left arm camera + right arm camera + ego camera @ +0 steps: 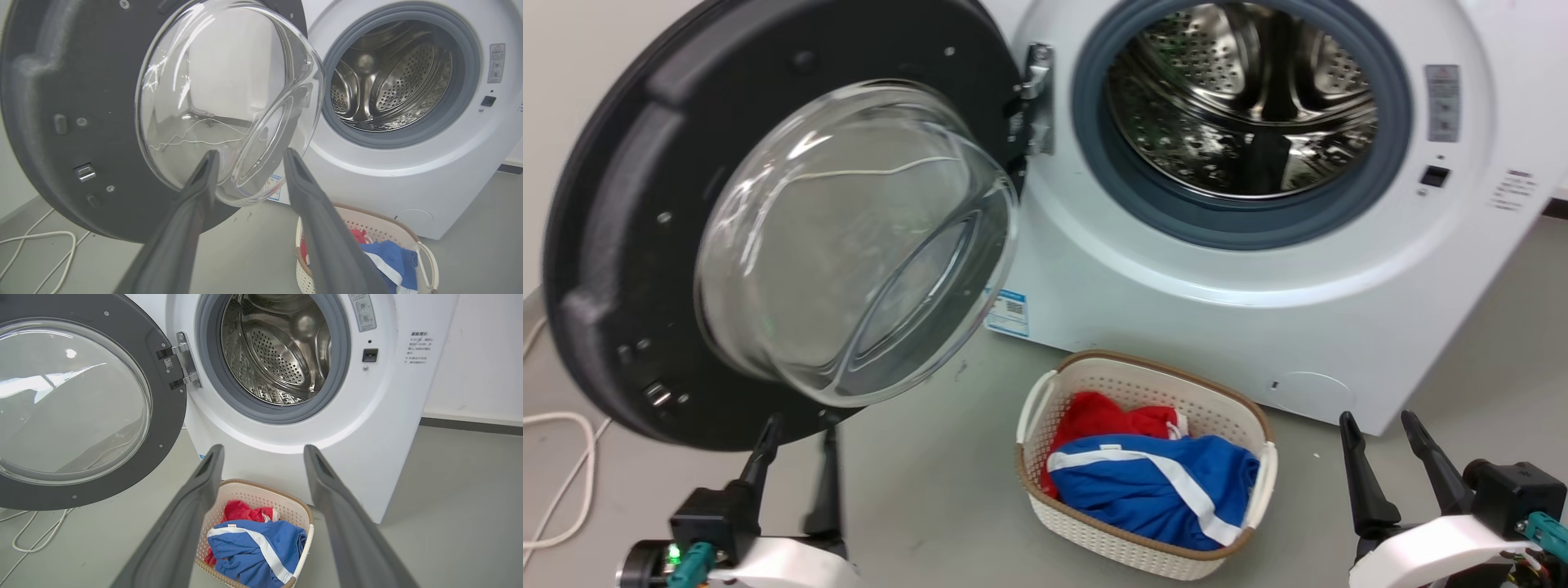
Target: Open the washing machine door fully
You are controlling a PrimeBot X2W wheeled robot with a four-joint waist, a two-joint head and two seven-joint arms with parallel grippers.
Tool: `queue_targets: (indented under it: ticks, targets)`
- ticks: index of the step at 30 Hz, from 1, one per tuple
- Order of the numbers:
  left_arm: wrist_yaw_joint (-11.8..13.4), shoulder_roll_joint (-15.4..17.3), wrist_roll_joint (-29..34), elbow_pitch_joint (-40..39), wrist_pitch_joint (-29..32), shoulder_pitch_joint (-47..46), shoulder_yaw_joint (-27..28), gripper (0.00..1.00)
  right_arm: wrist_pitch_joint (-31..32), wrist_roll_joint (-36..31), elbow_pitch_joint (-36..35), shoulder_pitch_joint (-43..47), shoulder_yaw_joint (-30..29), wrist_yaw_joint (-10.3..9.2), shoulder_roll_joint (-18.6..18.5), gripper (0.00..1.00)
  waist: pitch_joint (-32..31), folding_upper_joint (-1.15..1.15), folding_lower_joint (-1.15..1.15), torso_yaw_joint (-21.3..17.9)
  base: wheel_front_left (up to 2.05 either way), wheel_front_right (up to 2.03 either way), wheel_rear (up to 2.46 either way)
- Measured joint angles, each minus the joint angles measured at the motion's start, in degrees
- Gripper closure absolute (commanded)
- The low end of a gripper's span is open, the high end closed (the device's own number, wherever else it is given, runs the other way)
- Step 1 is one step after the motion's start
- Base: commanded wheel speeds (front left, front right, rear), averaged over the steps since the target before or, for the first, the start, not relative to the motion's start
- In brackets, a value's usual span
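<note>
The washing machine door [621, 245] stands wide open, hung from a metal hinge [1037, 98] at the left of the opening, its dark inner face and bulging glass window [849, 245] turned toward the robot. In the head view the left gripper [800, 429] sits just under the door's bottom edge with its jaws apart and empty, and the right gripper [1379, 420] is well off to the right near the machine's [1176, 310] lower corner, also spread and holding nothing. Between them on the floor [931, 490] is a pale basket [1143, 363] holding a red garment [1094, 416] and a blue garment [1152, 482] with a white stripe. The left wrist view comes in closer on the door: the fingertips overlap the lower rim of the window, though contact cannot be told, and a small metal latch [85, 171] shows low on the dark face. The right wrist view takes the door almost flat-on, with both hinge brackets clear, the basket between its fingers and a dark baseboard [470, 425] along the wall. The steel drum [1241, 98] and grey rubber ring [1111, 163] lie uncovered. A white cable [572, 457] loops on the floor at the left.
</note>
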Motion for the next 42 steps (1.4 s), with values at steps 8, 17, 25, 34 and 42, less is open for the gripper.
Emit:
queue_targets:
  ticks: [8, 17, 25, 34, 42]
  targets:
    - [-0.21, -1.05, 0.92, 1.34, 0.42, -0.79, -2.26, 0.0, 0.53, -1.02, -1.47, -0.31, 1.11, 0.0, -0.02, 0.0, 0.07, 0.0, 0.0, -5.59, 0.0, 0.0, 0.0]
    - [-0.27, -2.15, 1.21, 4.48, -0.36, -1.99, -3.48, 0.0, 1.56, -3.36, -1.93, -1.59, 2.3, 0.0, -0.18, 0.0, 0.34, 0.0, 0.0, -14.6, 0.0, 0.0, 0.0]
    - [-0.22, -2.4, 1.7, 6.73, -0.64, -3.1, -3.94, 0.0, 1.69, -4.24, -2.3, -2.06, 2.49, 0.0, -0.58, 0.0, 0.35, 0.0, 0.0, -21.72, 0.0, 0.0, 0.0]
    - [0.62, -2.18, 1.21, 7.57, -0.64, -3.64, -3.28, 0.0, 1.67, -4.23, -2.29, -2.18, 2.64, 0.0, -0.99, 0.0, 0.41, 0.0, 0.0, -24.46, 0.0, 0.0, 0.0]
    - [1.26, -1.86, 0.76, 7.39, -0.33, -3.3, -3.12, 0.0, 1.25, -4.26, -2.35, -2.19, 2.89, 0.0, -0.83, 0.0, 0.33, 0.0, 0.0, -24.19, 0.0, 0.0, 0.0]
